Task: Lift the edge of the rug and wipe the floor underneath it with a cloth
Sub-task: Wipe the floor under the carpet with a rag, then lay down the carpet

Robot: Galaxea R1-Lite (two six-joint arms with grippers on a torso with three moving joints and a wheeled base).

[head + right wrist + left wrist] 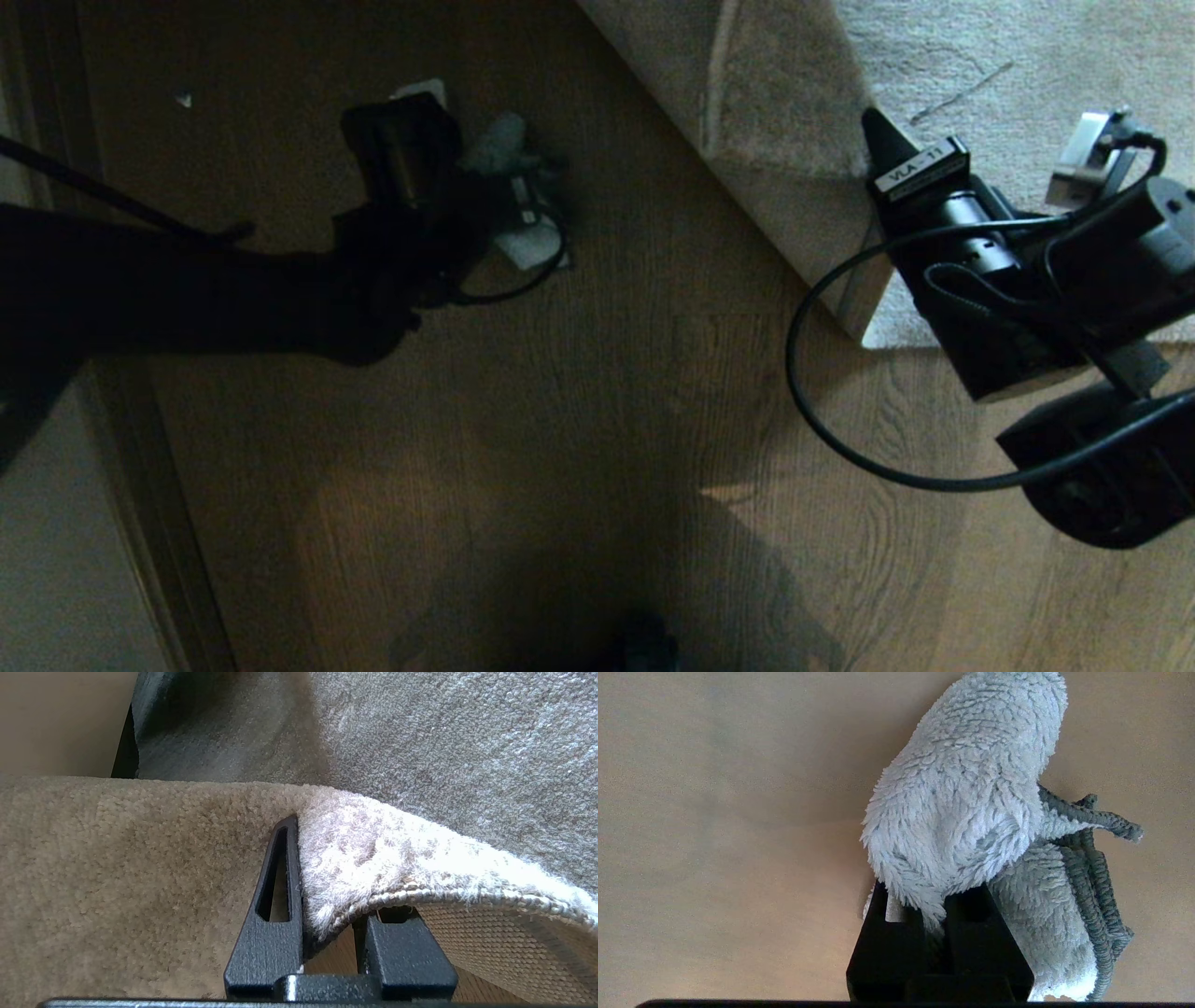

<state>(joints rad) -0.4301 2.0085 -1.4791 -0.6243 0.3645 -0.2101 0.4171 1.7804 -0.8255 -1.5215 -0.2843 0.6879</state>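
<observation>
Head view first: the rug edge [794, 168] is folded back on itself near the rug's own corner, so a strip of it lies doubled over the pile, with bare floor [607, 401] showing alongside. The right gripper [873, 140] sits right at that fold. The left gripper [509, 173] is out over open floor, well apart from the rug, with the cloth [523, 219] bunched under it, all pretty dark.

Left wrist view: left gripper [941, 914] pinched tight on the cloth [966, 798], fuzzy bundle pressed down onto the floor [714, 835].

Right wrist view: right gripper [334, 924] clamped on the rug edge [373, 868], one finger [275, 914] on the pile side and the other under the woven backing, edge raised clear of the floor [336, 956].
</observation>
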